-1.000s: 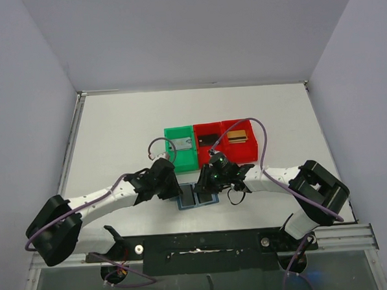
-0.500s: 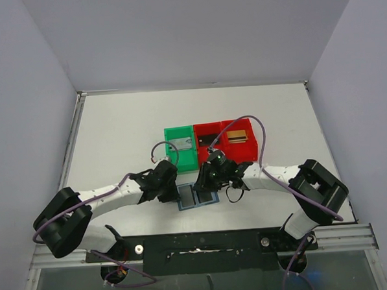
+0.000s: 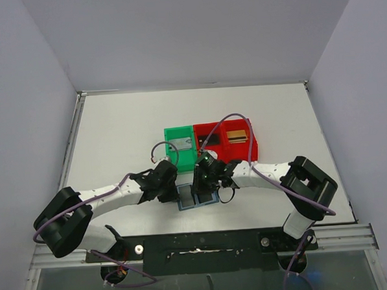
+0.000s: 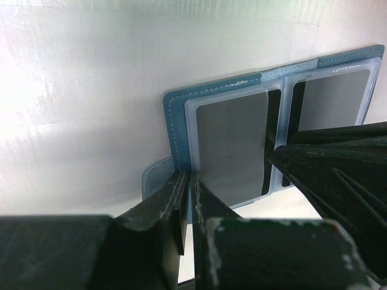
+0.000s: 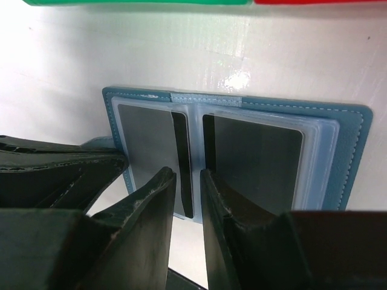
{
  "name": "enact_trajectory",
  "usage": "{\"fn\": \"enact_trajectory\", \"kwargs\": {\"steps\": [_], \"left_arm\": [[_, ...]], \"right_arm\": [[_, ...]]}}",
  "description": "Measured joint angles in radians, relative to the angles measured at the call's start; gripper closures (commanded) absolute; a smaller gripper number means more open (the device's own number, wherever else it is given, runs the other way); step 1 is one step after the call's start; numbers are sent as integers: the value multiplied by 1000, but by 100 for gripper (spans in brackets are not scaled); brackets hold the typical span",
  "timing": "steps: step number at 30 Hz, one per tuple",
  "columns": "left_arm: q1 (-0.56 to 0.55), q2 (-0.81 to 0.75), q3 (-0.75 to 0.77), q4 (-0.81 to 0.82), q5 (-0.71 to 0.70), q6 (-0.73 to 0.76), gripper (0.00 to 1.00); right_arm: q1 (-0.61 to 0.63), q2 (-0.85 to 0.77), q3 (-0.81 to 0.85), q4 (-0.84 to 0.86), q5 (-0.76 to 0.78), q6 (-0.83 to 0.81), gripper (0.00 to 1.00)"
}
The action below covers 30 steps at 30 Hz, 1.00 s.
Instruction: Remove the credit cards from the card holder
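Note:
The card holder (image 3: 195, 201) lies open and flat on the white table, a blue bifold (image 5: 352, 158) with clear pockets. A grey credit card (image 5: 147, 140) sits in its left pocket and another (image 5: 257, 158) in its right one. My left gripper (image 4: 189, 176) is shut on the holder's left blue edge (image 4: 175, 127); from above it shows at the holder's left (image 3: 175, 190). My right gripper (image 5: 188, 175) hovers over the holder's spine, its jaws a narrow gap apart with nothing between them; from above it shows over the holder's middle (image 3: 201, 187).
A green bin (image 3: 180, 147) and two red bins (image 3: 227, 140) stand side by side just behind the holder, each with a card-like item inside. The right arm's purple cable loops over the red bins. Grey walls enclose the table.
The left gripper has closed onto the holder's left edge. The right arm has shifted left, keeping its gripper over the holder's middle.

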Motion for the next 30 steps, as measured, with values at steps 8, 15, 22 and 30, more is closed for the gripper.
{"fn": "enact_trajectory", "kwargs": {"steps": [8, 15, 22, 30], "left_arm": [[0, -7, -11, 14, 0, -1, 95], [0, -7, -11, 14, 0, -1, 96], [0, -9, -15, 20, 1, -1, 96], [0, -10, -17, 23, 3, -3, 97]], "right_arm": [[8, 14, 6, -3, 4, 5, 76], [8, 42, 4, 43, -33, 5, 88], [-1, -10, -77, 126, -40, 11, 100], [-40, -71, -161, 227, -92, 42, 100]]}}
